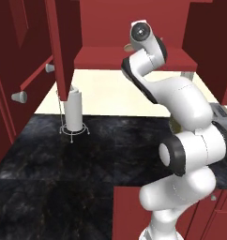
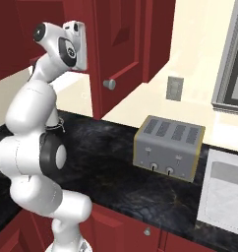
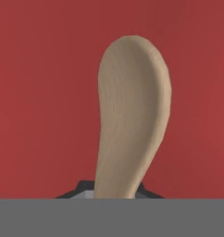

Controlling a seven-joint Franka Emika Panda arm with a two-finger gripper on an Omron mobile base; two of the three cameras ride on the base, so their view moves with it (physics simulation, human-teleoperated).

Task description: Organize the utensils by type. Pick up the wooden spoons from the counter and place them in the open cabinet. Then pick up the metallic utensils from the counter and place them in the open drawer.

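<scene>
Gripper: you had it [image 3: 111,192] pinched on the wooden spoon [image 3: 132,115], jaws nearly together round the handle.
Left base view: you had the arm [image 1: 181,140] raised over the counter [image 1: 64,154], wrist up at the cabinet [image 1: 134,58] shelf. A tan sliver of the spoon [image 1: 128,47] peeked out beside the wrist, just above the shelf. The paper towel holder [image 1: 74,112] stood well apart on the left, under the open door [image 1: 64,42].
Right base view: you saw the hand [image 2: 74,44] at the mouth of the cabinet [image 2: 121,49], close to a door edge. The toaster [image 2: 168,147] sat well apart on the counter [image 2: 106,167]. The spoon itself was hidden behind the hand.
Hand view: you saw the spoon bowl rising from between the fingertips against plain red cabinet, whether shelf or back wall you could not tell.
Stage: by my reckoning, you were about to set the spoon down; the metal pieces remained to do.
Risk: letting go too high or too near the shelf lip could let the spoon roll back off onto the counter.
Risk: pushing further in could jam the bowl against the red surface and twist the handle in the pinch.
Risk: pulling out wide could clip the door.
</scene>
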